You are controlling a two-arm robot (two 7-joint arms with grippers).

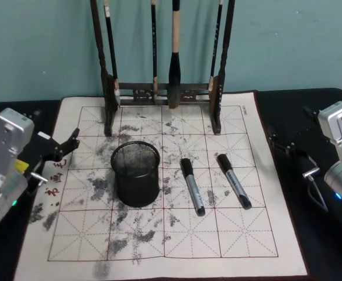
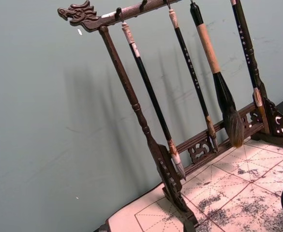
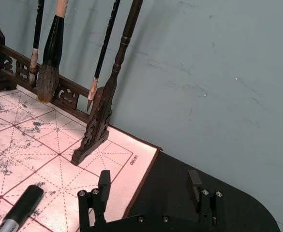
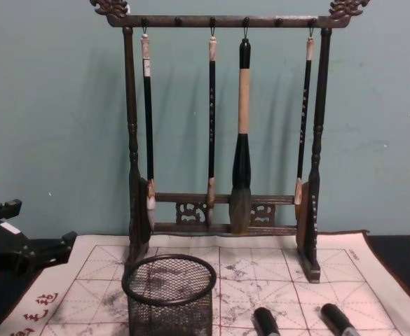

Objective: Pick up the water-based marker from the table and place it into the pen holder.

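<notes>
Two water-based markers lie on the gridded mat, one (image 1: 192, 186) just right of the pen holder and another (image 1: 234, 180) farther right; both have black caps and grey barrels. Their caps (image 4: 264, 322) also peek up in the chest view. The pen holder (image 1: 135, 174), a round black mesh cup, stands upright and empty at the mat's centre-left. My left gripper (image 1: 64, 146) hovers open at the mat's left edge. Off the mat's right edge, over the black table, my right gripper (image 3: 149, 186) is open with nothing between its fingers, and one marker (image 3: 20, 208) lies close by.
A tall dark wooden brush rack (image 1: 162, 88) with several hanging brushes stands at the back of the mat, behind the holder. The ink-stained white mat (image 1: 159, 240) has free room at its front. Black table (image 1: 328, 246) surrounds it; a teal wall rises behind.
</notes>
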